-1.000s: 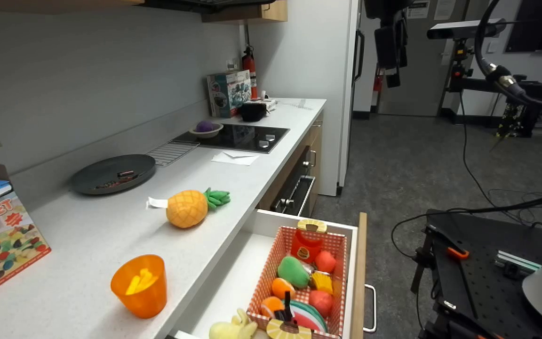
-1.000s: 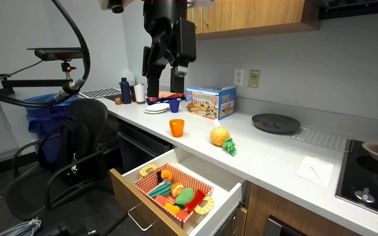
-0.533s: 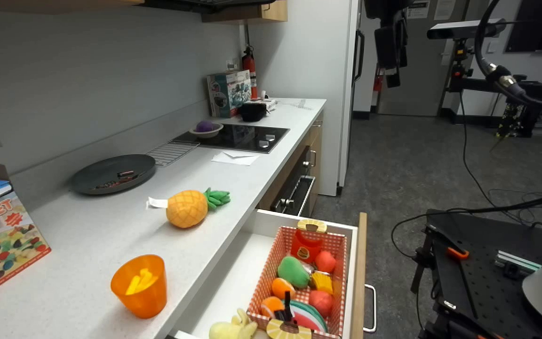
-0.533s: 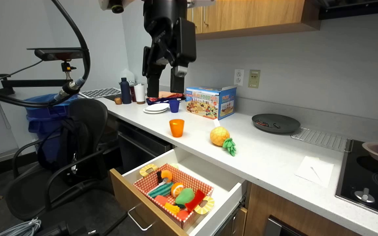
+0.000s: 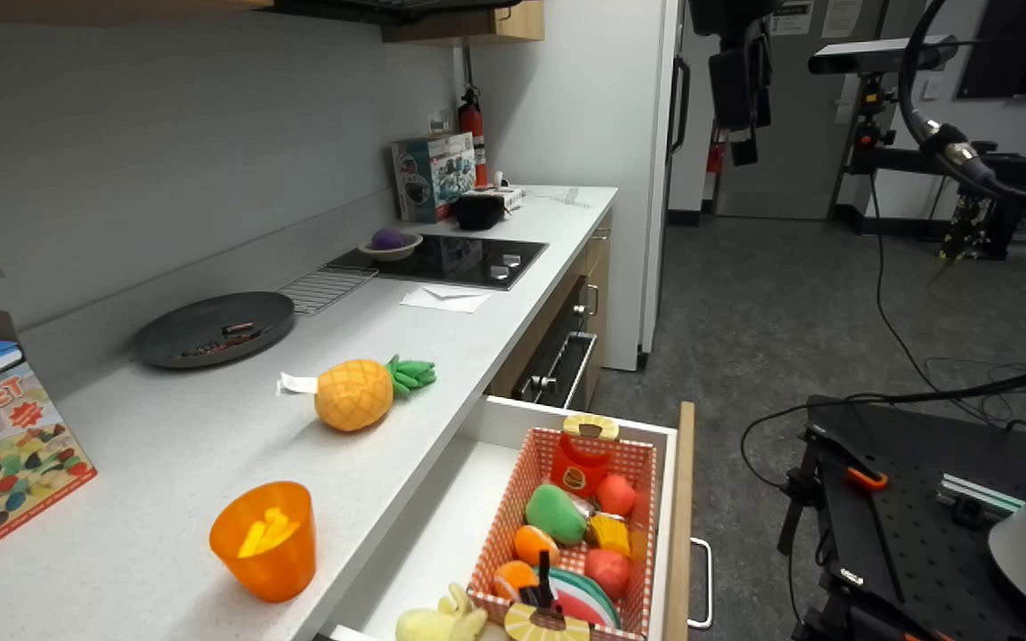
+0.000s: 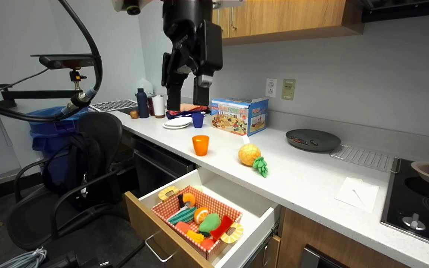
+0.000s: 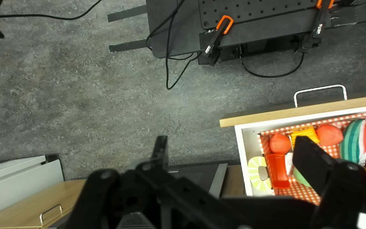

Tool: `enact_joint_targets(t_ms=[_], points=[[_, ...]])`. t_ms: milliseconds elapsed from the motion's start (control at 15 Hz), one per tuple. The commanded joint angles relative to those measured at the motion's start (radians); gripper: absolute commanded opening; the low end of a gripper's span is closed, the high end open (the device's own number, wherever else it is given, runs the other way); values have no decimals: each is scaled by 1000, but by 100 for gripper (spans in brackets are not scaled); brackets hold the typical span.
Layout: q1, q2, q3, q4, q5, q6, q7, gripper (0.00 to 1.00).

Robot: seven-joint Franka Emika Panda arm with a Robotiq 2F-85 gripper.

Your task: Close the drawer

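Observation:
The drawer is pulled well out from under the counter. Its pale inside point(image 5: 446, 494) and wood-brown front panel point(image 6: 177, 242) show in the exterior views, and its front's top edge point(image 7: 297, 111) shows in the wrist view. Its metal bar handle point(image 6: 158, 253) also shows in the wrist view point(image 7: 319, 88). A red-checked basket point(image 6: 214, 205) of toy food sits in it. My gripper point(image 6: 187, 97) hangs high above the drawer, touching nothing. It also shows in an exterior view point(image 5: 741, 147). In the wrist view my gripper point(image 7: 232, 143) has its jaws wide apart, with nothing between them.
An orange cup point(image 5: 265, 543) and a plush pineapple point(image 5: 354, 394) stand on the counter point(image 6: 296, 175) above the drawer. A black bench point(image 7: 259, 28) with orange clamps faces the drawer front across the floor. A black chair point(image 6: 101, 136) stands beside the counter.

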Motion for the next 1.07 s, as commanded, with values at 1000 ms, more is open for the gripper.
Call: enact_joint_targets(t_ms=[1000], points=[[0,182,-74,321,-82,-27,-127,100]])
